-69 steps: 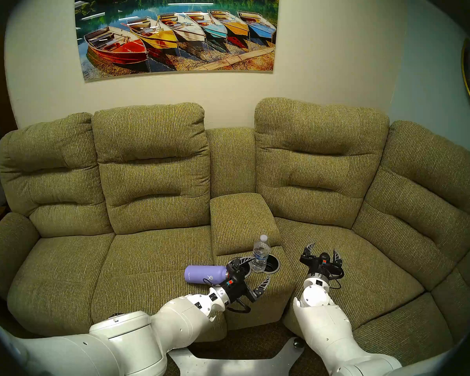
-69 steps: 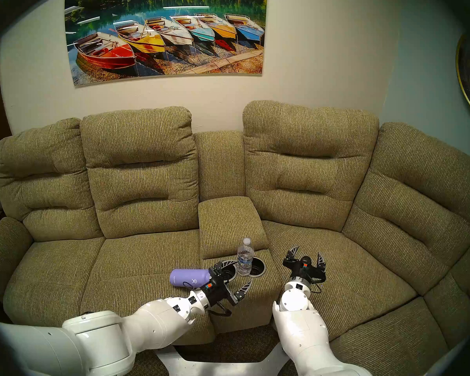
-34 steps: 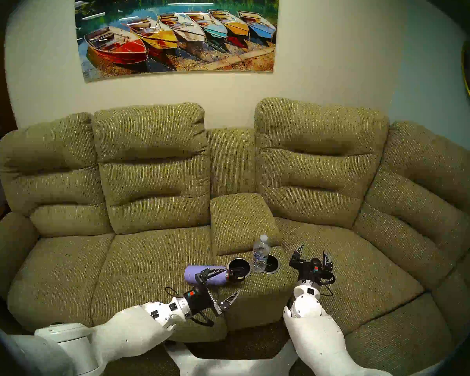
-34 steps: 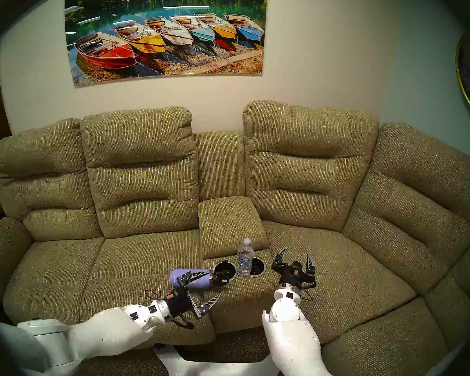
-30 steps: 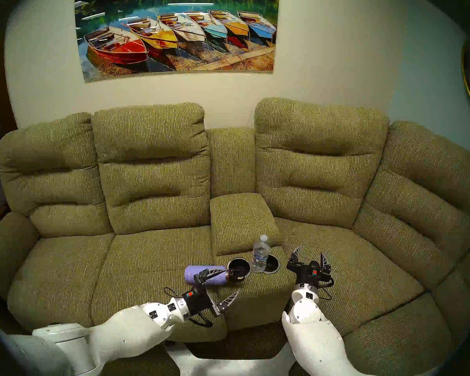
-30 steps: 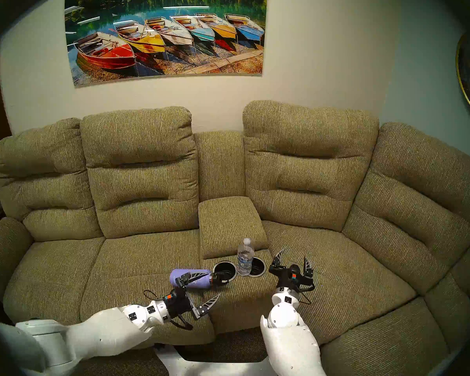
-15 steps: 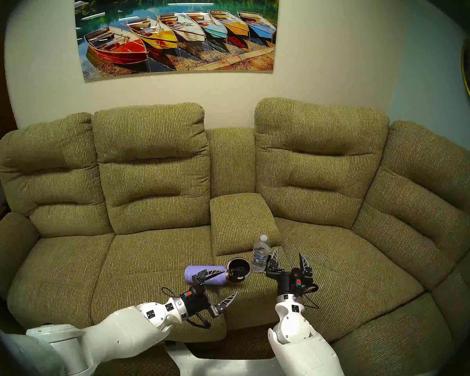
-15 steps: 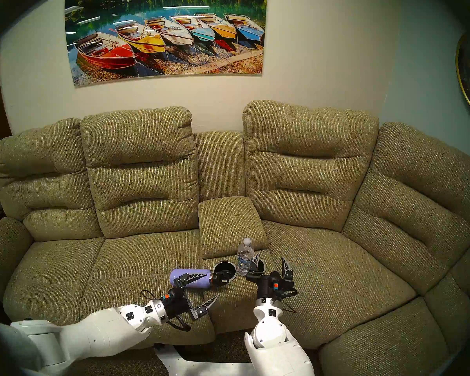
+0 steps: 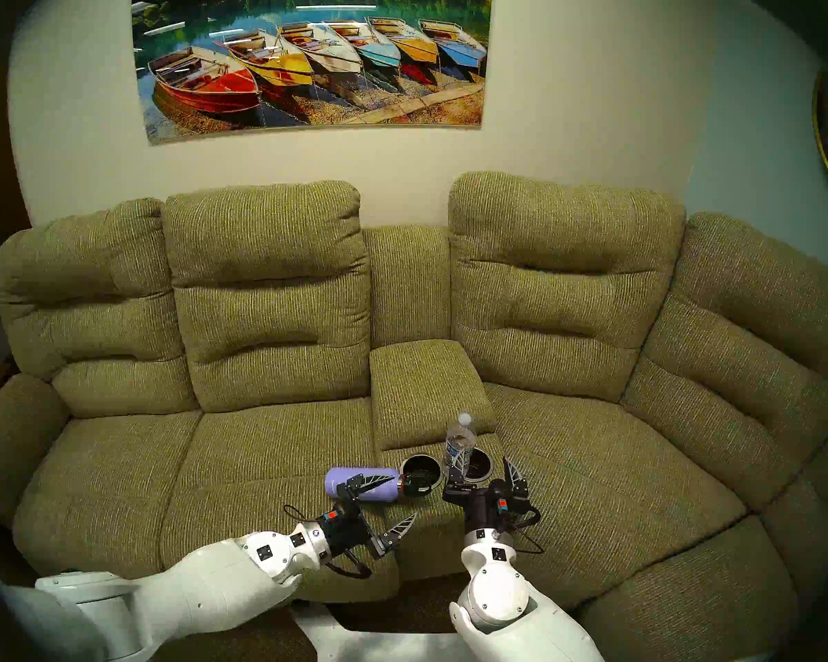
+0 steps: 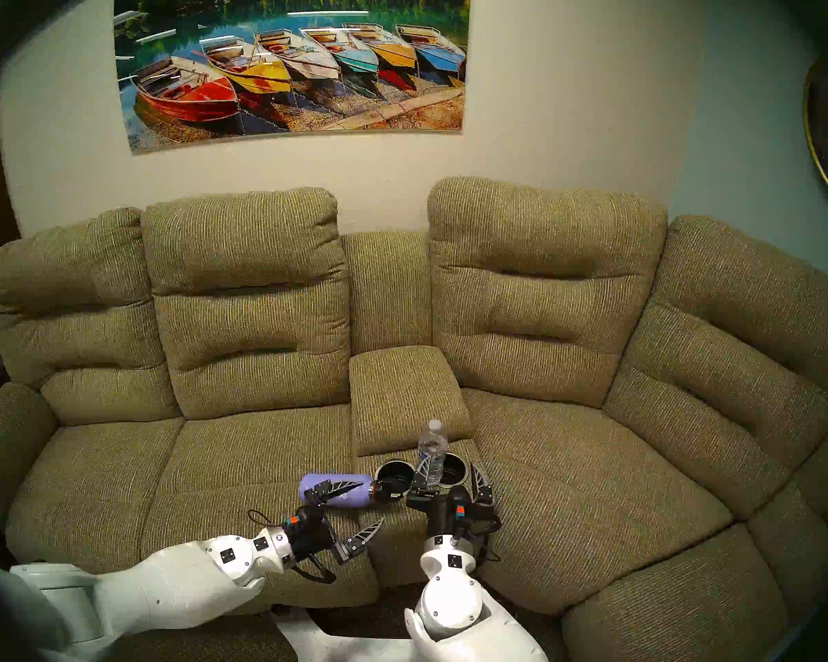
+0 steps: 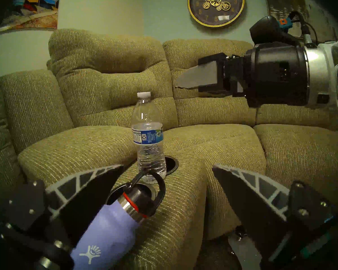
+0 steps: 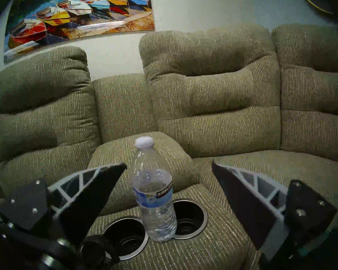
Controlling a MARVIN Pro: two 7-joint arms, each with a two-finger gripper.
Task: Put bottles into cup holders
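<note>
From the head camera I see the water bottle [image 9: 460,443] upright on the sofa console [image 9: 426,517], standing on the fabric between the two holders, not in either one. The left holder [image 9: 414,463] is partly covered by the flask [image 9: 362,484], which lies on its side at the edge of the seat with its black cap over that rim. My right gripper [image 9: 486,470] sits just in front of the right holder [image 9: 481,465], jaws spread wide and holding nothing; one finger overlaps the bottle's lower half, so I cannot tell from here whether it touches.

The right wrist view settles that: the bottle [image 12: 154,197] stands clear between the two fingers [image 12: 90,189], nearer the left one, with a gap on each side. It also shows both dark recesses with silver rims, and the bottle's base resting against the rim of the right one [image 12: 203,215].

The left wrist view shows my left gripper [image 11: 168,178] wide open too, with the flask [image 11: 109,230] lying along the inside of one finger; its far end is cut off at the frame's bottom. The loop handle [image 11: 160,187] hangs over the near holder. The fisheye rim darkens every corner
</note>
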